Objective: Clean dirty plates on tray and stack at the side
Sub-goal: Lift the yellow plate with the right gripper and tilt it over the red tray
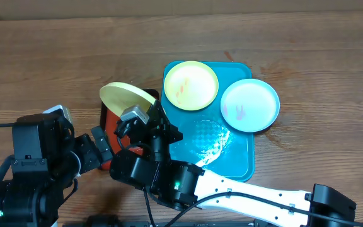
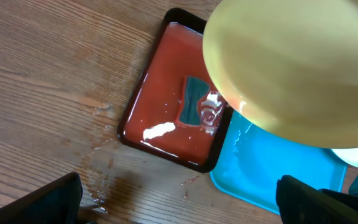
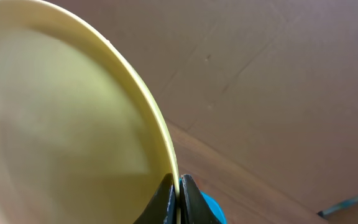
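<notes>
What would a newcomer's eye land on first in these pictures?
The yellow-green plate, pinched by its rim in the right gripper, hangs tilted over the red tray. To its right, the turquoise tray carries a smeared yellow plate and a blue-white plate.
</notes>
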`<act>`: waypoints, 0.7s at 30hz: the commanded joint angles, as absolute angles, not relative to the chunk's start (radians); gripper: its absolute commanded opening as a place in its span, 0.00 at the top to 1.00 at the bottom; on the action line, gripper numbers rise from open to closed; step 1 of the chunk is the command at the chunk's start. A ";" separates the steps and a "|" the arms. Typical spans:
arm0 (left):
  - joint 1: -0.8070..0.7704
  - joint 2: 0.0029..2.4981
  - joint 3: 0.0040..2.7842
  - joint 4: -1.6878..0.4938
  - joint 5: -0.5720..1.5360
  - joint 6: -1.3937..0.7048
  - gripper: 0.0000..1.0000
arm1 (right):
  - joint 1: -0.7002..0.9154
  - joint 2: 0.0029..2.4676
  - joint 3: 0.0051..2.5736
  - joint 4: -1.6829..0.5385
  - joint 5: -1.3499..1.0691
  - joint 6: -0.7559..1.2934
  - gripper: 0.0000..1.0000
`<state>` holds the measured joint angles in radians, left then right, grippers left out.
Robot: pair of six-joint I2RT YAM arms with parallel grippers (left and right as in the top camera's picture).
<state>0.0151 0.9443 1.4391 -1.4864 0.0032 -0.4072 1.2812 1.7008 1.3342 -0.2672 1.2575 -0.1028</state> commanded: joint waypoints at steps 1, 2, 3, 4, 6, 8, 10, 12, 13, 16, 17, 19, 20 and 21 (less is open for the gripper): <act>0.020 0.942 1.452 -1.486 -0.010 -0.381 0.00 | 1.289 1.680 1.349 -0.258 1.286 -0.105 0.96; 0.020 0.942 1.452 -1.486 -0.010 -0.381 0.00 | 1.289 1.680 1.349 -0.258 1.286 -0.105 0.96; 0.020 0.942 1.452 -1.486 -0.010 -0.381 0.00 | 1.289 1.680 1.349 -0.258 1.286 -0.105 0.96; 0.020 0.942 1.452 -1.486 -0.010 -0.381 0.00 | 1.289 1.680 1.349 -0.257 1.286 -0.105 0.96; 0.020 0.942 1.452 -1.486 -0.010 -0.381 0.00 | 1.283 1.680 1.349 -0.256 1.285 -0.104 0.96; 0.020 0.942 1.452 -1.486 -0.010 -0.381 0.00 | 1.272 1.680 1.349 -0.247 1.285 -0.084 0.96; 0.020 0.942 1.452 -1.486 -0.010 -0.381 0.00 | 1.256 1.680 1.349 -0.231 1.285 -0.075 0.96; 0.020 0.942 1.452 -1.486 -0.010 -0.381 0.00 | 1.244 1.680 1.349 -0.213 1.285 -0.075 0.96; 0.020 0.942 1.452 -1.486 -0.010 -0.381 0.00 | 1.241 1.680 1.349 -0.206 1.283 -0.075 0.96; 0.020 0.942 1.452 -1.486 -0.010 -0.381 0.00 | 1.229 1.680 1.349 -0.208 1.231 -0.075 0.96; 0.020 0.942 1.452 -1.486 -0.010 -0.381 0.00 | 1.225 1.680 1.349 -0.214 1.216 -0.069 0.96; 0.020 0.942 1.452 -1.486 -0.010 -0.381 0.00 | 1.215 1.680 1.349 -0.212 1.217 -0.049 0.96; 0.020 0.942 1.452 -1.486 -0.010 -0.381 0.00 | 1.213 1.680 1.349 -0.205 1.218 -0.052 0.96; 0.020 0.942 1.452 -1.486 -0.010 -0.381 0.00 | 1.212 1.680 1.349 -0.202 1.218 -0.057 0.96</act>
<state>0.0151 0.9443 1.4391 -1.4864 0.0032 -0.4072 1.2198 1.7008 1.3342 -0.2157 1.2274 -0.0788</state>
